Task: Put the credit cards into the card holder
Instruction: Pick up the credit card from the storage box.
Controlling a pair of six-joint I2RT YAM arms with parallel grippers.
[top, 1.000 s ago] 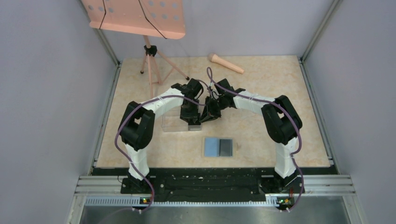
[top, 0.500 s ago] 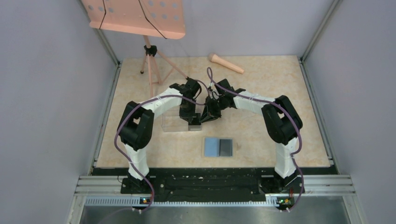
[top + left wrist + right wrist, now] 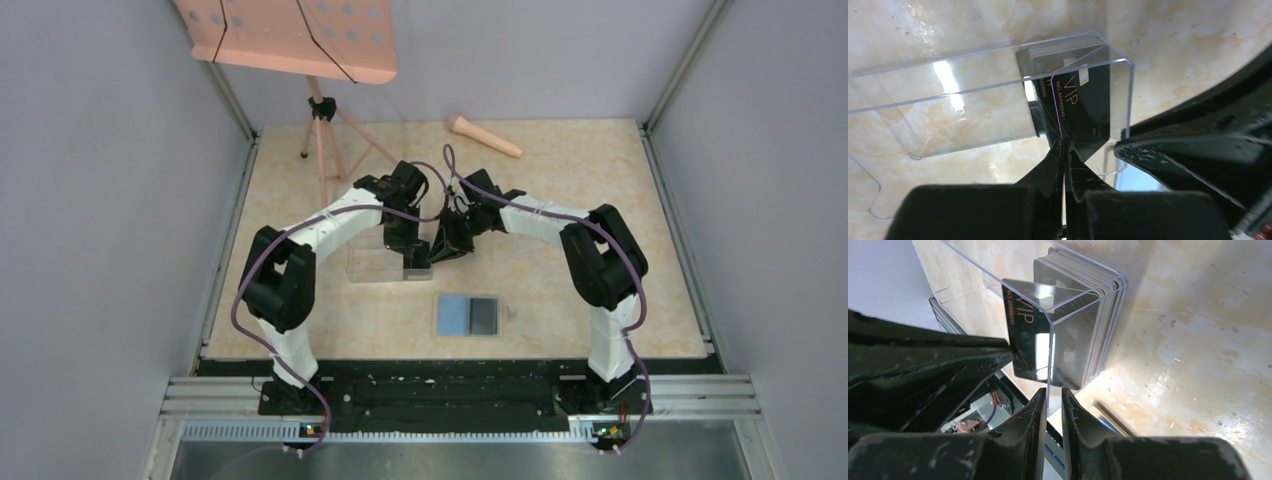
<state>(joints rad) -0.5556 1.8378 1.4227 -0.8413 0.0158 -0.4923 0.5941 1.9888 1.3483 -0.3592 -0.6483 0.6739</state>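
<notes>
On the desk (image 3: 560, 180), left tool (image 3: 1064, 150) pinching a black card (image 3: 1083, 107) in the clear box (image 3: 973, 100), right tool (image 3: 1050, 397) squeezing the box's wall, card holder (image 3: 468, 315) lying open at 6 o'clock from them.

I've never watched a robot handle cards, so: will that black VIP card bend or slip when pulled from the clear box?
Probably stiff: the card looks flat though the left fingers pinch only its edge. Its glossy face mirrors light, so it may slip. Thin and likely light; the box could drag along, which the right fingers seem to brace.
</notes>
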